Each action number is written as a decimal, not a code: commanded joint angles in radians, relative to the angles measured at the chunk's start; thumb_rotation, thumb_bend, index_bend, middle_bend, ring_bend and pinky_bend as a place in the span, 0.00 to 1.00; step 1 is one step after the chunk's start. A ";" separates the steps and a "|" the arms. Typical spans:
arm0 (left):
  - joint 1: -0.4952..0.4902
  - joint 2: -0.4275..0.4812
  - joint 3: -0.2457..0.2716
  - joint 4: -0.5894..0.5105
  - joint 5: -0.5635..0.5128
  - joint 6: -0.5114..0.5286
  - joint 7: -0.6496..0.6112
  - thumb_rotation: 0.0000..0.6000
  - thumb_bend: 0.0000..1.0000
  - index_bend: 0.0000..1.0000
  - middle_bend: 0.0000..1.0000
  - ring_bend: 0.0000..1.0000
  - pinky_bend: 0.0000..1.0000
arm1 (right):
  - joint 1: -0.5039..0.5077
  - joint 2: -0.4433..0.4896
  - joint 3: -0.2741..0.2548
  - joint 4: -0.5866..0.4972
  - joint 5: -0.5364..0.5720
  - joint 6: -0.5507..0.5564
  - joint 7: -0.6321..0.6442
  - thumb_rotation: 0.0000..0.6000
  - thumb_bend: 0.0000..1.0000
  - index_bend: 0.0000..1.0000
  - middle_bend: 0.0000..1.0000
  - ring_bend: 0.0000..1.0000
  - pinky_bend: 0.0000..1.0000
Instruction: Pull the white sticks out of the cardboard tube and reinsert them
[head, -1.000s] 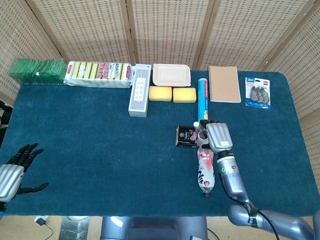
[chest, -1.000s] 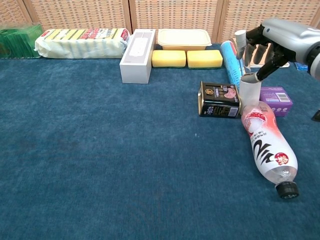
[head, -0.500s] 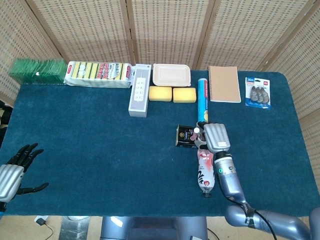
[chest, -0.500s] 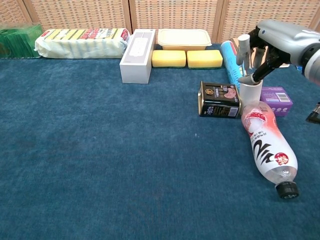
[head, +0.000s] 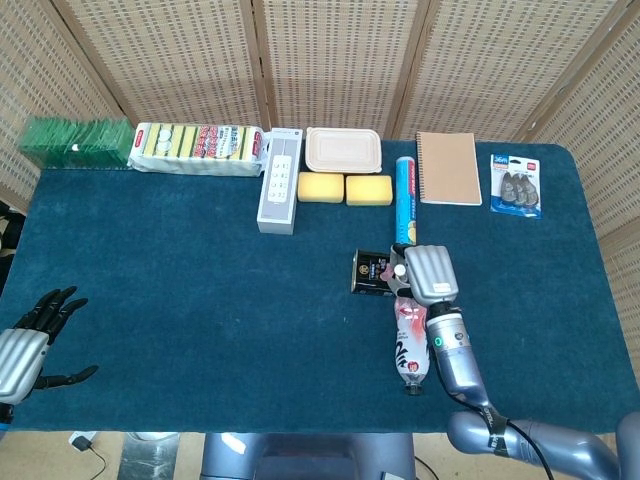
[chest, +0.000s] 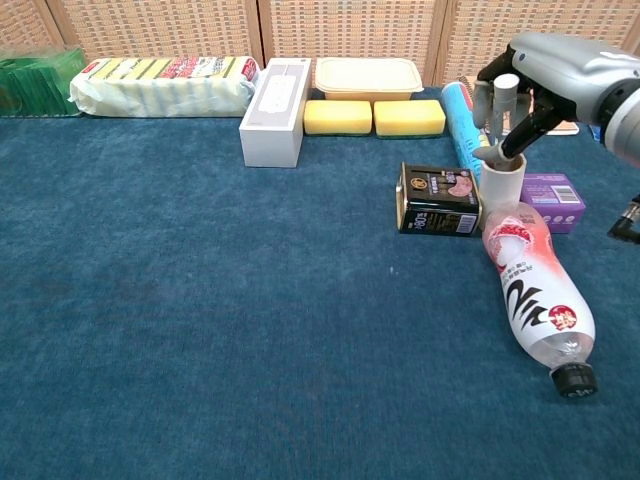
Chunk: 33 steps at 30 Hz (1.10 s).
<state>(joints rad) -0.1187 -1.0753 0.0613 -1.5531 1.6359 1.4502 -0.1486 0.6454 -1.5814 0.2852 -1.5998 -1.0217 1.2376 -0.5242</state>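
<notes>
Bright even light, soft shadows, sharp focus

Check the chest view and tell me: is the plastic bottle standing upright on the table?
No, the plastic bottle lies on its side on the blue table, with its black cap pointing toward the near edge.

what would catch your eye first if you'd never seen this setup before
Probably the right hand at the right of the blue table, holding a white stick above the upright cardboard tube. Next, the plastic bottle lying on its side just in front of the tube, beside a dark tin.
</notes>
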 joint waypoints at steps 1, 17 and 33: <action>0.000 0.000 0.000 0.000 0.000 0.000 0.000 0.76 0.11 0.11 0.06 0.02 0.23 | 0.001 0.002 0.001 -0.004 -0.001 0.004 -0.006 1.00 0.29 0.56 0.60 0.64 0.64; 0.001 0.001 0.000 0.001 0.001 0.003 -0.004 0.75 0.11 0.11 0.06 0.02 0.23 | 0.006 -0.005 -0.016 0.001 0.000 0.011 -0.041 1.00 0.33 0.57 0.72 0.83 0.84; 0.004 0.003 0.000 0.002 0.004 0.009 -0.008 0.75 0.11 0.11 0.06 0.02 0.23 | 0.006 -0.020 -0.014 0.003 -0.060 0.041 -0.011 1.00 0.36 0.69 0.85 1.00 1.00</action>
<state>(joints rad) -0.1152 -1.0726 0.0617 -1.5512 1.6394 1.4596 -0.1570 0.6516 -1.6012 0.2714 -1.5961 -1.0808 1.2780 -0.5361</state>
